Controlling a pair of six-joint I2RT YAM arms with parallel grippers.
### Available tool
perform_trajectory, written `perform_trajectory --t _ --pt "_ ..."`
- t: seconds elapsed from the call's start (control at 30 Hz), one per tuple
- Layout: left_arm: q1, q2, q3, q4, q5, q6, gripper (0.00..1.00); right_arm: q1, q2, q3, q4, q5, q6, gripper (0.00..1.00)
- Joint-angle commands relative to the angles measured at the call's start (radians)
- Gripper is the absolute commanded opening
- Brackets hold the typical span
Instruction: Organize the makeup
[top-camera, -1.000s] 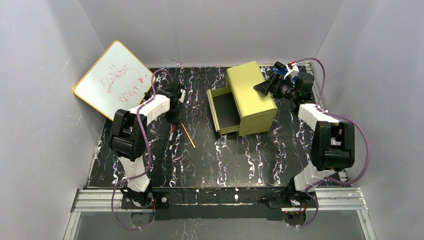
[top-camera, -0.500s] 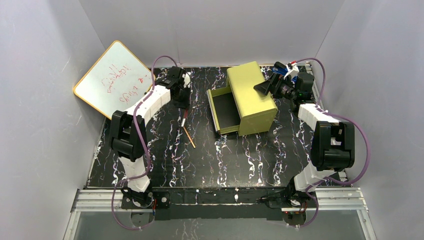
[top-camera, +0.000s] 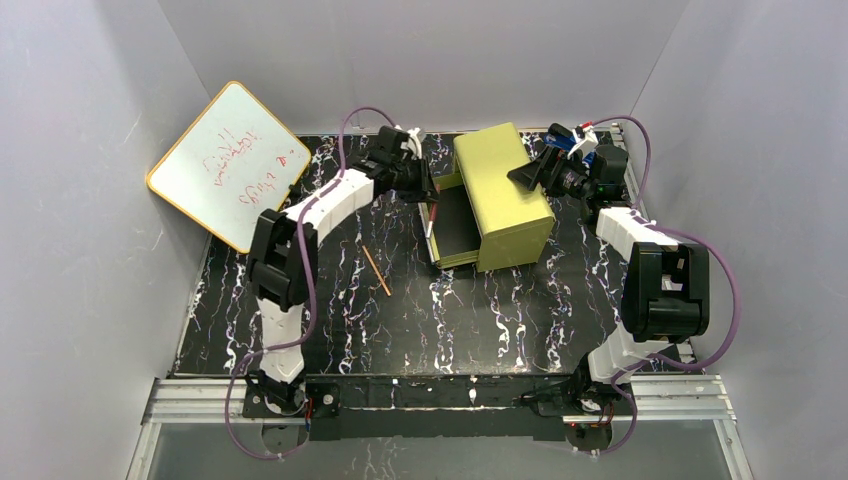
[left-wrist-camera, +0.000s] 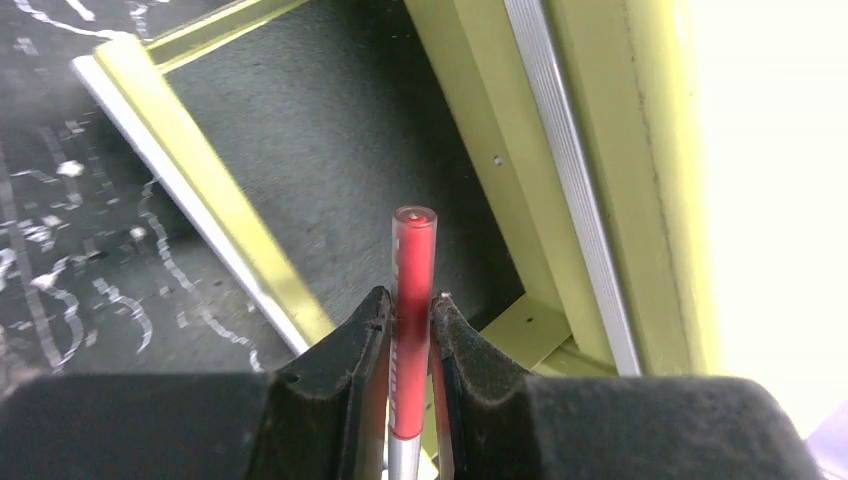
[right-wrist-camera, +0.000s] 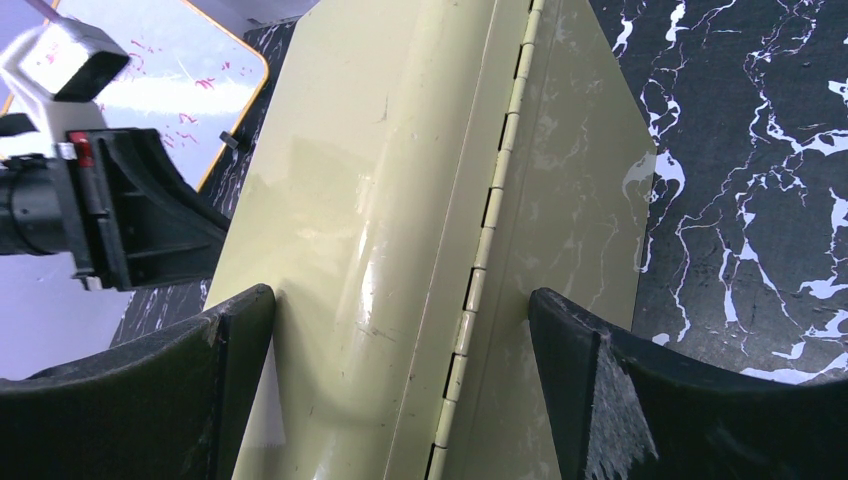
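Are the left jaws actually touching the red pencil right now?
Touching. The left wrist view shows the left gripper shut on the red pencil, both jaws pressed against its sides with no gap, above the open drawer.

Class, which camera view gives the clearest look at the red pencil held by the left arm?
The left wrist view: the red pencil fills the centre, pinched in the left gripper above the open drawer. In the top view most of it shows, but small. The right wrist view does not show it.
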Motion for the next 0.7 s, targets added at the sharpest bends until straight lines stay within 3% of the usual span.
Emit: perform_trajectory --t 0.0,0.3,0.67 --pt "-0.047 0.038 0.02 0.109 0.016 -0.117 0.0 0.007 0.06 -0.081 -0.238 0.056 -0.114 1.0" --pt "-0.082 0.053 -0.109 0.365 -0.051 -0.298 0.0 0.007 0.054 -0.086 -0.238 0.06 -0.119 1.0" --pt "-0.083 0.018 -0.276 0.567 -0.191 -0.425 0.0 0.007 0.049 -0.088 -0.238 0.06 -0.121 1.0"
